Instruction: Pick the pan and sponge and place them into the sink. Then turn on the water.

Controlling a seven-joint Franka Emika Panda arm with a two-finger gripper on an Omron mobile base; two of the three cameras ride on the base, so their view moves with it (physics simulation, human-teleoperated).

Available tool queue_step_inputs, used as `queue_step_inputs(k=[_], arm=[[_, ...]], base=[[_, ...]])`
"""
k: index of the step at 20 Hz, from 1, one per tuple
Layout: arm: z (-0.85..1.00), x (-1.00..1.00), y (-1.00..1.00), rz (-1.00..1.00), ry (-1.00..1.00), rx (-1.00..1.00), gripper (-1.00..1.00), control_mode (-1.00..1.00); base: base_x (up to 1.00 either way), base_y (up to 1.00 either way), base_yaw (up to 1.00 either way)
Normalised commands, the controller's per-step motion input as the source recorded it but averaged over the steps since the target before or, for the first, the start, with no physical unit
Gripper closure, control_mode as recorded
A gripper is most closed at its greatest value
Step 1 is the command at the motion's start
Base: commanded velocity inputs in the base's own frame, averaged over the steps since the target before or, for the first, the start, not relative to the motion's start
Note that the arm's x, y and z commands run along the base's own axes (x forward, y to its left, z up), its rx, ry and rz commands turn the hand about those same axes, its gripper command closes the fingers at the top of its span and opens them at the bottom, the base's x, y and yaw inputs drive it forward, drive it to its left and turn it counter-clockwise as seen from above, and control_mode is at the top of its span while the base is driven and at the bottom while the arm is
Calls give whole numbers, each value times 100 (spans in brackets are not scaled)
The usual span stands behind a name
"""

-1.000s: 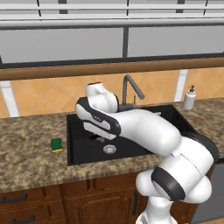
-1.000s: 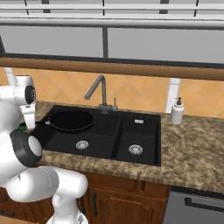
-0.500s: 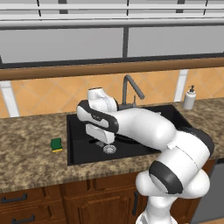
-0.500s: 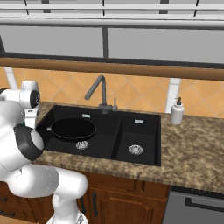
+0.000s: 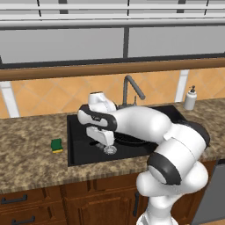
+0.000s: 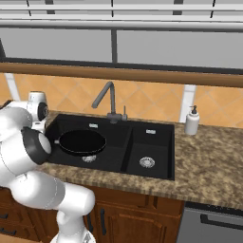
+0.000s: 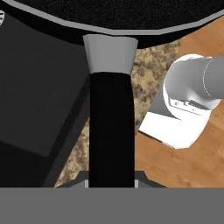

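Hand view: your hand [image 7: 111, 183] grips the pan [image 6: 81, 141] handle over the sink [image 6: 156, 142]; lower it, then let go.

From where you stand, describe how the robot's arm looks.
The arm is made of glossy white, rounded, bulbous segments joined by dark grey to black bands at the joints. The wrist block above the sink is white and boxier. No cables show.

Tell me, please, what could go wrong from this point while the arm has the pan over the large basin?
1. The pan is held by its handle alone, so it may tip or swing and knock the sink wall or the faucet close behind.
2. The sponge lies on the counter left of the sink; the arm's elbow could brush it when withdrawing.
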Motion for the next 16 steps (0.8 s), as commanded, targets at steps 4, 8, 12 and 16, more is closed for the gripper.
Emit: queue_step_inputs(k=[4,8,12,16], arm=[[-50,24,0,0,0,-1,100,-100],[-35,21,2,0,0,0,100,-100],[-26,35,0,0,0,0,100,-100],[-19,55,2,0,0,0,100,-100]], base=[[0,0,0],[0,0,0],[0,0,0],[0,0,0]])
